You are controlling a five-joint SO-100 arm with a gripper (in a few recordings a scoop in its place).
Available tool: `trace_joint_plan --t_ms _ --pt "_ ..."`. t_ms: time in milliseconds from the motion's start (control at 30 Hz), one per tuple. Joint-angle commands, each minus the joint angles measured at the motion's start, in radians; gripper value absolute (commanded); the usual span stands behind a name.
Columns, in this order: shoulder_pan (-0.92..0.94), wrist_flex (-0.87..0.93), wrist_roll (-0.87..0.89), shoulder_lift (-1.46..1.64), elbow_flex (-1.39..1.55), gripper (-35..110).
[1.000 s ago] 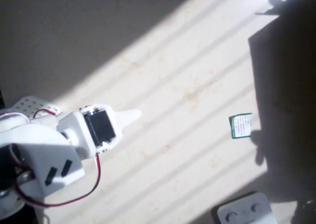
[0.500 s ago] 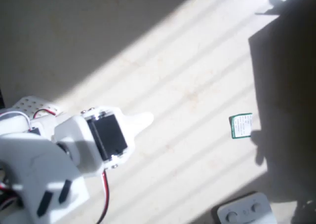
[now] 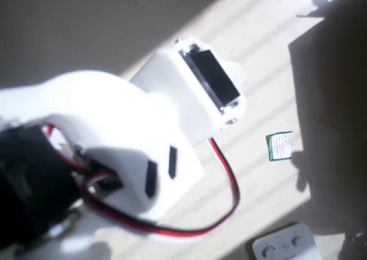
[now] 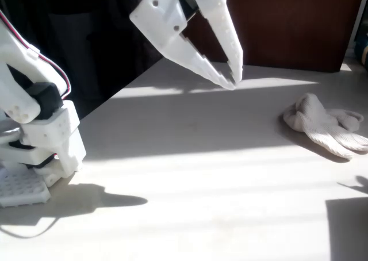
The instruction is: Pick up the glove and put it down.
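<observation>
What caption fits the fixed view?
White gripper raised above the table, fingertips nearly together, cream glove lying untouched at right.

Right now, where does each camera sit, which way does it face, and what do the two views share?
Overhead view: above the table, looking straight down; the white arm fills much of it, a green-and-white card at right.
Fixed view: raised above the table, facing down across it; arm base at left, gripper raised, fingers nearly together, glove at right.
Shared: arm and sunlit tabletop.
</observation>
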Motion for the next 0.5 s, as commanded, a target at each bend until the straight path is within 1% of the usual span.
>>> trace_joint_plan --t_ms 0,167,467 --pt "-0.08 -0.075 0.009 -0.195 -0.192 0" --pt "-0.153 -0.17 0.009 -0.448 -0.408 0" --pt "-0.284 -0.173 0.009 -0.761 -0.68 0"
